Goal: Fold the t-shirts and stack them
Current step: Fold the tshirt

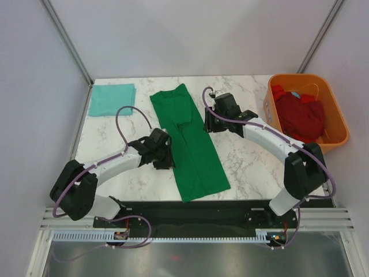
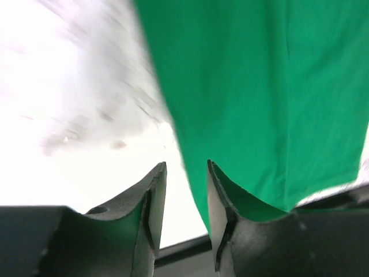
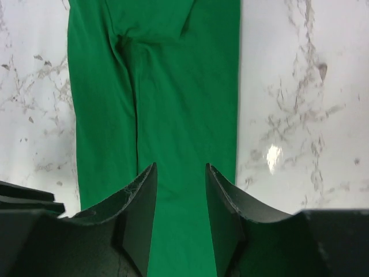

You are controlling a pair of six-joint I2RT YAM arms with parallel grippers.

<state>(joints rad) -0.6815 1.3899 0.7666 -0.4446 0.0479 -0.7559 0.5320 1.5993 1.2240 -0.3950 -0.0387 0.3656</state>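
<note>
A dark green t-shirt [image 1: 193, 144] lies flat on the marble table [image 1: 248, 167], folded lengthwise into a long strip. My left gripper [image 1: 167, 153] hovers at the strip's left edge. Its jaws are open in the left wrist view [image 2: 186, 164], and the green t-shirt [image 2: 259, 86] edge runs past the right finger without being pinched. My right gripper [image 1: 212, 113] is at the strip's right edge, farther back. It stands open [image 3: 180, 166] above the green cloth [image 3: 173, 86], holding nothing. A pale teal t-shirt [image 1: 112, 99] lies folded at the back left. Dark red t-shirts [image 1: 300, 115] fill the tub.
An orange plastic tub [image 1: 337, 112] stands at the table's right edge, beside the right arm. The black base rail [image 1: 202, 210] runs along the near edge. Grey walls close in the left, back and right sides.
</note>
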